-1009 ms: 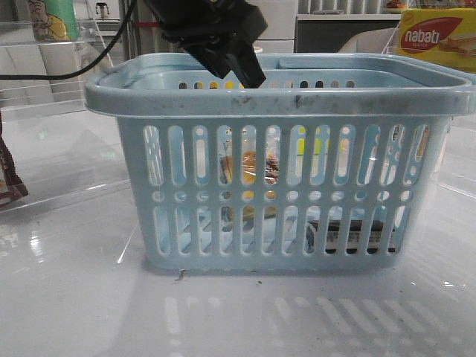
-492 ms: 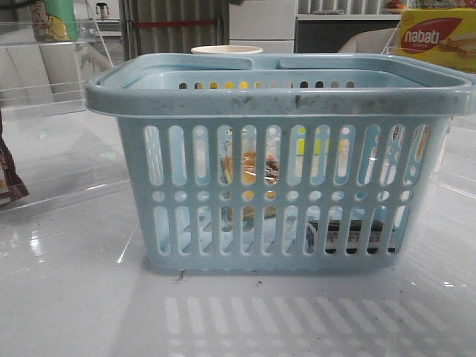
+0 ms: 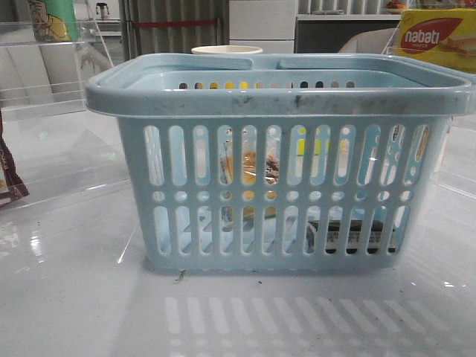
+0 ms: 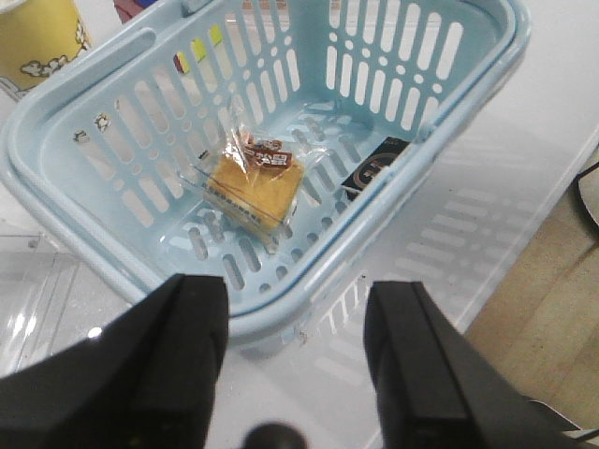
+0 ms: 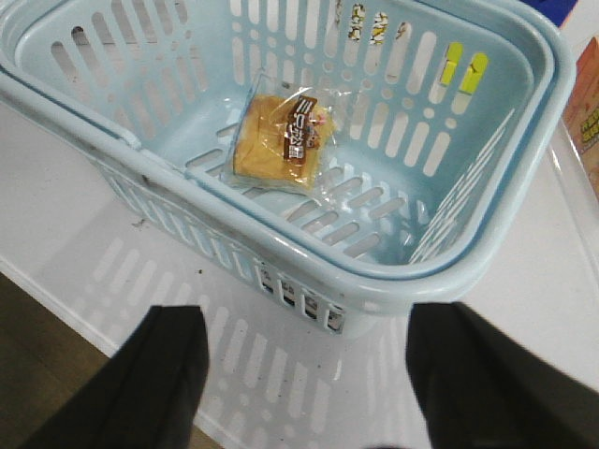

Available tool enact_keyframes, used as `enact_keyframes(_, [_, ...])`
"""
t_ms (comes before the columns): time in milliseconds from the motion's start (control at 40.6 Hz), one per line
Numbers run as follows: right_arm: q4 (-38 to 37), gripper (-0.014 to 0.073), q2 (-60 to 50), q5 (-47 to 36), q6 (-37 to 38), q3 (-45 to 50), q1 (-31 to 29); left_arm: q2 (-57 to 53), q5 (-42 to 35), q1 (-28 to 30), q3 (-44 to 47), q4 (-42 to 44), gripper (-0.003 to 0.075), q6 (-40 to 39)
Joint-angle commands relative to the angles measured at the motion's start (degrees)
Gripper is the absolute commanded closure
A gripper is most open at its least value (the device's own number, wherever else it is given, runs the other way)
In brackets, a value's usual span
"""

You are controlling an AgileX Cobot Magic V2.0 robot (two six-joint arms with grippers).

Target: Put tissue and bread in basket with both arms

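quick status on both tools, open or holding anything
Left tool: open, holding nothing, above the basket.
Right tool: open, holding nothing.

L gripper (image 4: pixel 298 360): jaws wide apart, nothing between them, black fingers (image 4: pixel 182 360) only partly in shot. R gripper (image 5: pixel 304 379): also spread wide, empty, fingers (image 5: pixel 154 374) cut by the edge, but tips can be seen. Neither arm shows in front view; both prob. raised, cams looking down.
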Motion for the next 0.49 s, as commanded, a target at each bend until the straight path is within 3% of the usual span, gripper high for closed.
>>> enact_keyframes(0, [-0.11, 0.0046, -0.38, -4.19, -0.46, -1.74, 0.10, -6.09, -3.34, -0.38, 2.17, -1.36, 0.0316, -1.40])
enact_keyframes(246, [-0.11, 0.0046, -0.38, -3.66, -0.46, -1.45, 0.10, -16.94, -3.59, -0.27, 9.99, 0.22, 0.0316, -5.13])
enact_keyframes(467, [-0.11, 0.0062, -0.38, -3.41, -0.46, -1.45, 0.10, -19.12, -3.59, -0.27, 13.05, 3.67, 0.0316, -7.48])
